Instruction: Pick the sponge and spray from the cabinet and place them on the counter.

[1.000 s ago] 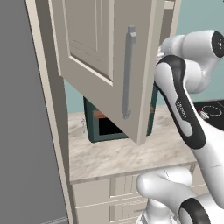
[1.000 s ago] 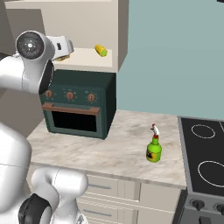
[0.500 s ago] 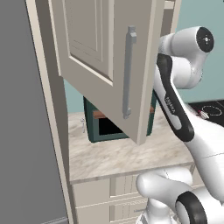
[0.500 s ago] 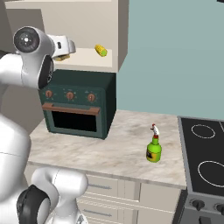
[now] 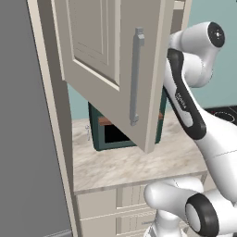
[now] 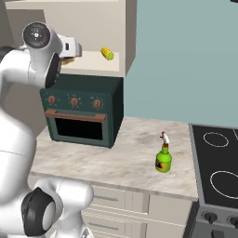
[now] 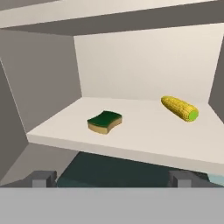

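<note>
Up and back goes the white arm's elbow since a moment ago; nothing else has shifted. Its end effector [image 7: 112,178] is wide open, holding nothing, facing the cabinet [image 5: 111,69] shelf. On that smooth pale shelf the sponge [image 7: 104,121] lies flat, a wavy block, green on top and yellow at the edge, long side slanting. Beside it lies a bumpy yellow corn cob [image 7: 180,108]. The spray [image 6: 163,155], slim and shiny, stands upright on the marbled counter [image 6: 116,160].
</note>
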Controlling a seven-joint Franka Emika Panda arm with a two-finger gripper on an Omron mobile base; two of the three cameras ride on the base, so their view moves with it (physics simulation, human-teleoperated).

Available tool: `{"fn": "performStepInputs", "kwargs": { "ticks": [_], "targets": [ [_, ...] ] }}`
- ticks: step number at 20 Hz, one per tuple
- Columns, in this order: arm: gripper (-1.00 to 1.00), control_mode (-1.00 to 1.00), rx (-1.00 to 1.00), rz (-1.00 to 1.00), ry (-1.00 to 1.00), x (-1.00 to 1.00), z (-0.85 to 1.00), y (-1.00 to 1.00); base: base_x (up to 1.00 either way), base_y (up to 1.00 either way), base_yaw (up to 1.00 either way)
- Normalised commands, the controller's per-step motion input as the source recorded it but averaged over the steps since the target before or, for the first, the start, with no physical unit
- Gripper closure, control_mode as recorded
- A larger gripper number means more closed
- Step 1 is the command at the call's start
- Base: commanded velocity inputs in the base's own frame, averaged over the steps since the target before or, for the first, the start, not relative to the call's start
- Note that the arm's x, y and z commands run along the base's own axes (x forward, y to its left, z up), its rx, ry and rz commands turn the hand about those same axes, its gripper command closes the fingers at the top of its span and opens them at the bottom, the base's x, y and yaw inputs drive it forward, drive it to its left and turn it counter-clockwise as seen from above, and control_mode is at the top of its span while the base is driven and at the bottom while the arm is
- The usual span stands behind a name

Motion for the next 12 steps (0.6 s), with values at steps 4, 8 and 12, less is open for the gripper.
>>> {"fn": "performStepInputs", "kwargs": {
  "ticks": [4,8,12],
  "targets": [
    [-1.0,-1.0,0.08,0.02,0.0,0.22,-0.05,0.01,0.0,0.0,0.0],
    [-1.0,-1.0,0.04,0.0,0.0,0.26,-0.13,0.14,0.0,0.0,0.0],
    [-1.0,-1.0,0.02,0.0,0.0,0.24,-0.12,0.18,0.0,0.0,0.0]
  ]
}}
